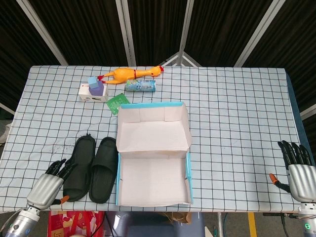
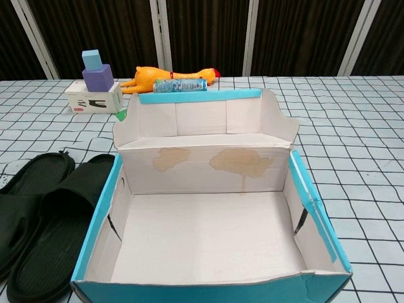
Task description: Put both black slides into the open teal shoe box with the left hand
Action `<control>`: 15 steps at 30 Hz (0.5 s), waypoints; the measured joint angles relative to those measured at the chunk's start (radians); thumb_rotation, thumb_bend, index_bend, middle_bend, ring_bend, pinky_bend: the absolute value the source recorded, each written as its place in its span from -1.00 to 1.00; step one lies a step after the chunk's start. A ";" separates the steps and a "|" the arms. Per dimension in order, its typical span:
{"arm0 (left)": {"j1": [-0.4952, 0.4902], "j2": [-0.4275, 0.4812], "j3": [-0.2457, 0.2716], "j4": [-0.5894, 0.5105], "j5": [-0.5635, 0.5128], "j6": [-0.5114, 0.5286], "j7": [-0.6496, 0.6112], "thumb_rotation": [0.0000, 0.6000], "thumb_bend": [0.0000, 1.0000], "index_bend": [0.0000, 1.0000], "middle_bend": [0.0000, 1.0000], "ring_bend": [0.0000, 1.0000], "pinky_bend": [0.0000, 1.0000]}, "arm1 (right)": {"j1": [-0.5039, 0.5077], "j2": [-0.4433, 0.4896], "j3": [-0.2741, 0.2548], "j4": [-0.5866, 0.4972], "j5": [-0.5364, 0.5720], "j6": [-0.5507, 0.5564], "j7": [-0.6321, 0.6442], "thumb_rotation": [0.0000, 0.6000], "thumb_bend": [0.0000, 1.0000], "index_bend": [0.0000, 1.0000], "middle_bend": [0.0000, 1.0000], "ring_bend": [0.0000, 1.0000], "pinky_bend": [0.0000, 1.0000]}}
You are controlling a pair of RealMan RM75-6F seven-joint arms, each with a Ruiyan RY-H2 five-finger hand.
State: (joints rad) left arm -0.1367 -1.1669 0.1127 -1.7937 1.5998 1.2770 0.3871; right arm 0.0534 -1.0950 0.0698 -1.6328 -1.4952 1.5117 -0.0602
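Two black slides lie side by side on the checked table, the left slide [image 1: 78,168] and the right slide [image 1: 103,169], just left of the open teal shoe box [image 1: 187,174]. The chest view shows both slides [image 2: 47,221] at its lower left, beside the box wall [image 2: 100,218]; the box holds nothing. My left hand [image 1: 49,182] hovers at the table's front left corner, fingers spread, its fingertips at the outer side of the left slide; whether they touch it is unclear. My right hand [image 1: 297,171] hovers open at the front right edge.
At the back left stand a white box with blue and purple blocks [image 1: 94,90], a yellow rubber chicken [image 1: 129,74], a small can lying down [image 1: 140,86] and a green card [image 1: 117,102]. The box's raised lid [image 1: 153,129] stands behind its tray.
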 measured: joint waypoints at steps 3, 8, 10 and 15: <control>0.003 0.006 -0.008 -0.011 -0.035 -0.001 0.022 1.00 -0.99 -0.90 -0.70 -0.97 -0.85 | 0.000 -0.001 -0.001 0.000 -0.004 0.000 0.000 1.00 -0.51 -0.91 -0.82 -0.91 -0.92; -0.003 -0.010 -0.025 0.004 -0.067 -0.013 0.025 1.00 -0.99 -0.86 -0.67 -0.97 -0.85 | 0.004 -0.003 -0.001 0.004 -0.002 -0.009 0.002 1.00 -0.51 -0.91 -0.82 -0.91 -0.92; -0.007 -0.022 -0.032 0.021 -0.083 -0.018 0.034 1.00 -0.99 -0.83 -0.66 -0.97 -0.85 | 0.006 -0.003 0.000 0.006 0.004 -0.017 0.006 1.00 -0.51 -0.91 -0.82 -0.91 -0.92; -0.015 -0.041 -0.040 0.040 -0.094 -0.023 0.041 1.00 -0.99 -0.80 -0.64 -0.97 -0.85 | 0.009 -0.003 0.001 0.009 0.004 -0.021 0.011 1.00 -0.51 -0.91 -0.82 -0.91 -0.92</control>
State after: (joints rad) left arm -0.1513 -1.2079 0.0725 -1.7541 1.5061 1.2544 0.4278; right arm 0.0628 -1.0984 0.0703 -1.6243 -1.4915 1.4910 -0.0496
